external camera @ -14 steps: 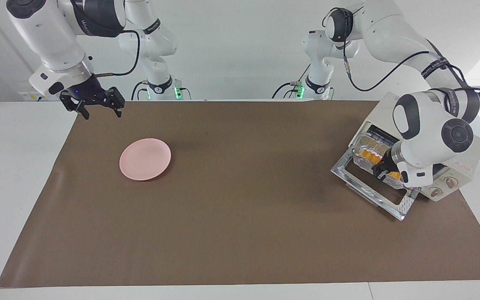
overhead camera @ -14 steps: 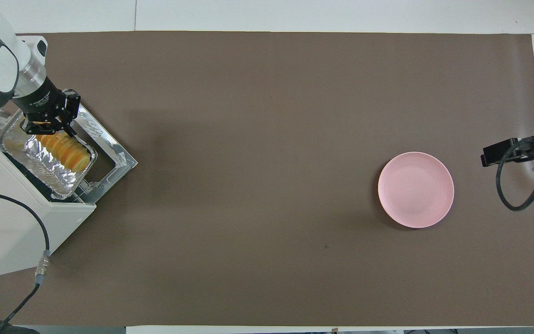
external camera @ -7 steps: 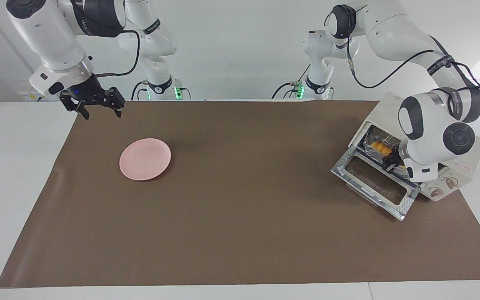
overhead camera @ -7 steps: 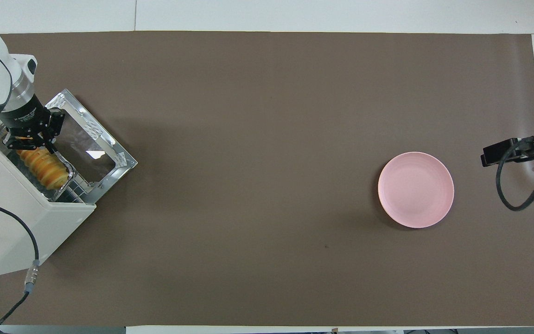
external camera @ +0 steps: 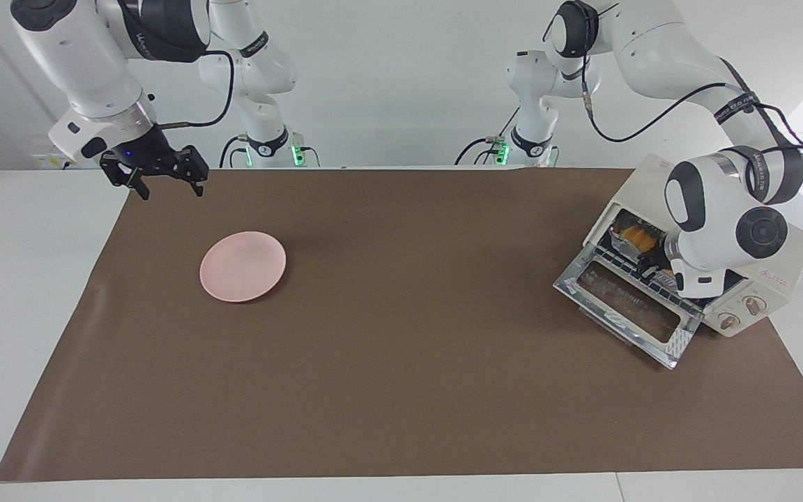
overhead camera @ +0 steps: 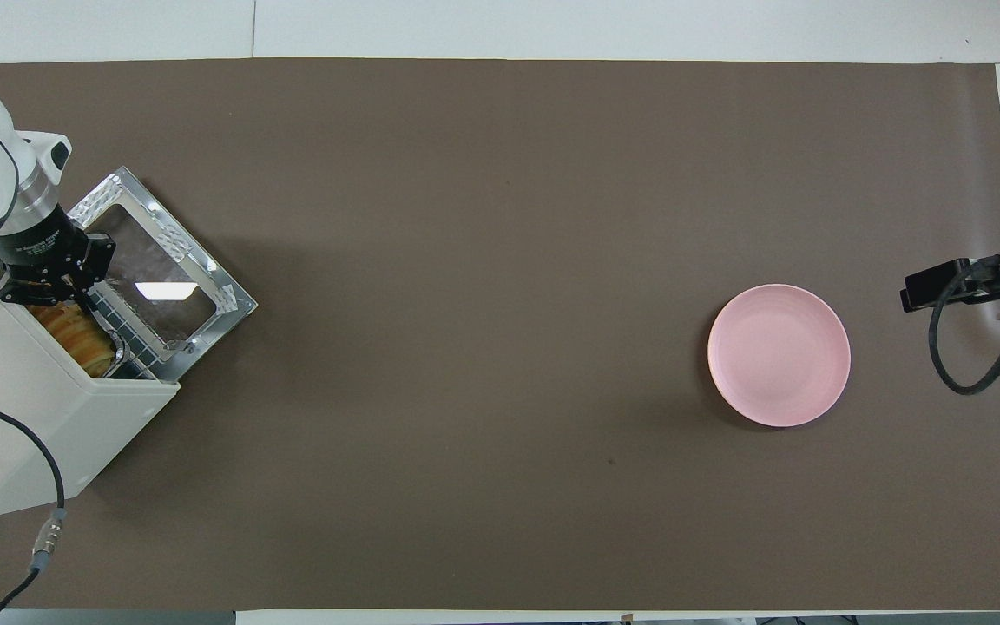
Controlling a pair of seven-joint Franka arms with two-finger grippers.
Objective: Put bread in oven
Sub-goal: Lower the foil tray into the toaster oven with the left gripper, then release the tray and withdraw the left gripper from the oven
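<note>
Bread (external camera: 637,240) lies inside the oven (external camera: 757,268), on the wire rack (external camera: 642,279) just past the mouth, with its long axis running along the width of the opening. The oven stands at the left arm's end of the table (external camera: 401,335), its glass door (external camera: 624,307) dropped flat toward the table's middle. The left gripper (external camera: 652,268) is at the mouth of the oven, over the rack's front edge and right beside the bread, on the bread's door side. Its fingertips are drawn fully together; whether they pinch the rim of a foil tray under the bread or only press against it cannot be made out. Judged from this, the bread is already placed, so the coming move is likely opening the fingers, then moving away from the bread; the left arm is by far the nearer one for shutting the door. The right gripper (external camera: 164,174) waits with jaws wide and empty, above the table's edge at the right arm's end, near a pink plate (external camera: 242,266) and well apart from the oven. Hidden: the oven roof covers one side of the bread in the overhead view, where much of it still shows. The left arm's wrist masks the knob end of the opening in the facing view.
</note>
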